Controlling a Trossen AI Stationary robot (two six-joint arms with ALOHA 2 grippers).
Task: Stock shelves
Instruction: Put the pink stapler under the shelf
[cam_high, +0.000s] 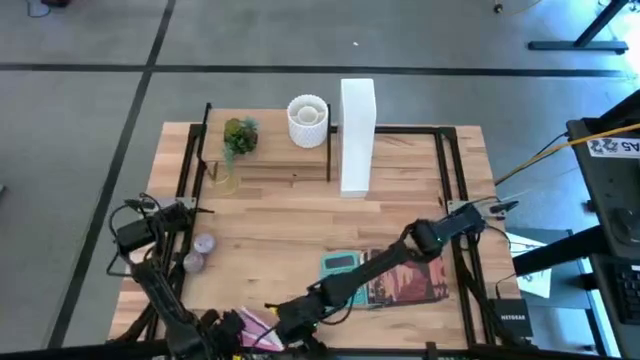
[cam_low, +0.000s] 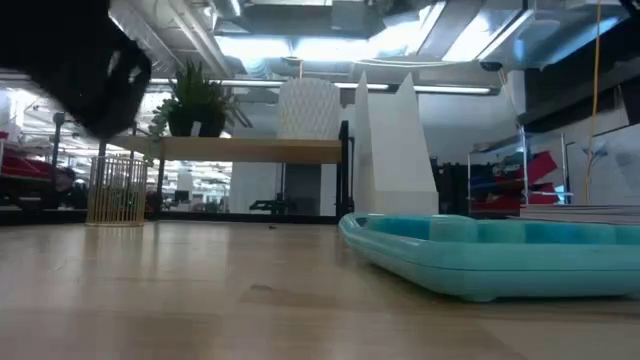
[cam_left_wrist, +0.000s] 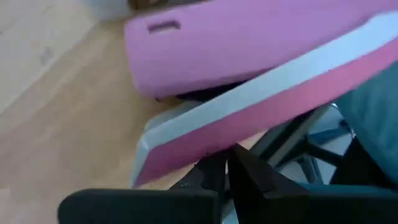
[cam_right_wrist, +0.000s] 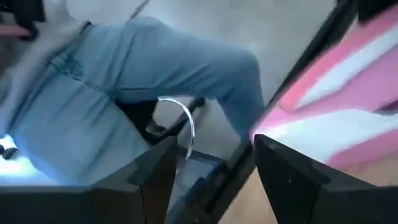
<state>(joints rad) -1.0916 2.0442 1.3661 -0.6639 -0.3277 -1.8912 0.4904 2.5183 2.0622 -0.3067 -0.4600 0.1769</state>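
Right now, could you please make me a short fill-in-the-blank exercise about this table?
1. The white ribbed vase stands on the ____.
2. Right of that vase stands a tall narrow file box coloured ____.
3. Near the table's front lies a flat tray coloured ____.

Missing words: shelf; white; teal

4 cameras: 1 overhead, 1 at table level, 1 on each wrist.

The high view looks straight down on the whole table (cam_high: 300, 215), taking in the shelves (cam_high: 268, 150) at its far edge. The low view sits on the tabletop, facing level toward the same shelves (cam_low: 250, 150), with a teal tray (cam_low: 500, 255) very close to the lens. The left wrist view presses close against a pink package (cam_left_wrist: 249, 81); the right wrist view, also close, seems to share that pink package (cam_right_wrist: 348, 106) and faces off the table's edge.
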